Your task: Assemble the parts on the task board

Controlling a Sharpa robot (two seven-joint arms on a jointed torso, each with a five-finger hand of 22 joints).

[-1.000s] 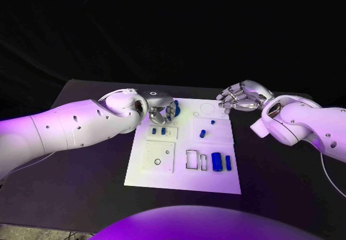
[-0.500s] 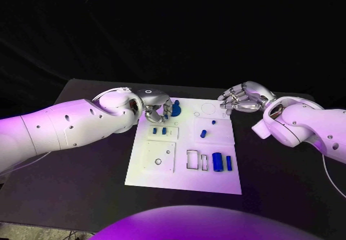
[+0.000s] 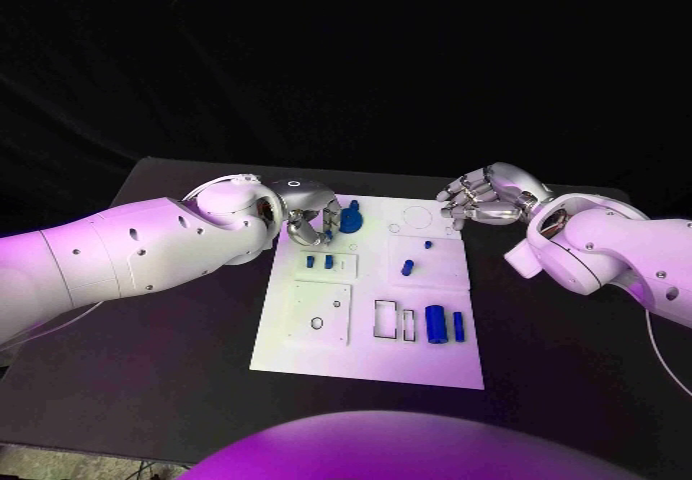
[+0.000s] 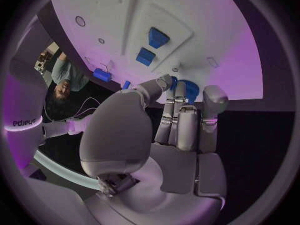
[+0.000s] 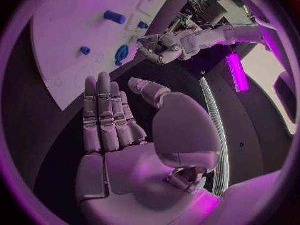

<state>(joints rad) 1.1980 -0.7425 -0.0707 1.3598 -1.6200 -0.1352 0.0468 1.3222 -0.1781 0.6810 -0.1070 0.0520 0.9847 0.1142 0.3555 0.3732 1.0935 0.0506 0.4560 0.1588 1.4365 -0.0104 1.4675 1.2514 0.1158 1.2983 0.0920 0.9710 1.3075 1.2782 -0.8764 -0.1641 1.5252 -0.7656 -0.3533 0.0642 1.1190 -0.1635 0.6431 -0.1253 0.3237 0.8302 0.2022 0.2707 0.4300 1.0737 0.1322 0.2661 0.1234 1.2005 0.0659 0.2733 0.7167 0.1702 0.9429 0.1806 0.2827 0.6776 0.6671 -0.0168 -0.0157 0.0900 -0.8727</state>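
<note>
Looking down from the head view, your left hand [image 3: 310, 215] pinches a blue part [image 3: 349, 217] at the task board's [image 3: 368, 360] far-left corner, long axis roughly upright. Left wrist view: the fingertips [image 4: 181, 87] close on that blue piece. Right wrist view: your right hand [image 5: 115, 130] is open, empty, off the board's far-right corner, so left's nearer.

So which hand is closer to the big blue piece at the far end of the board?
Left. The left hand is right at the blue piece, fingers close beside it. The right hand hovers off the board's far right corner.
</note>
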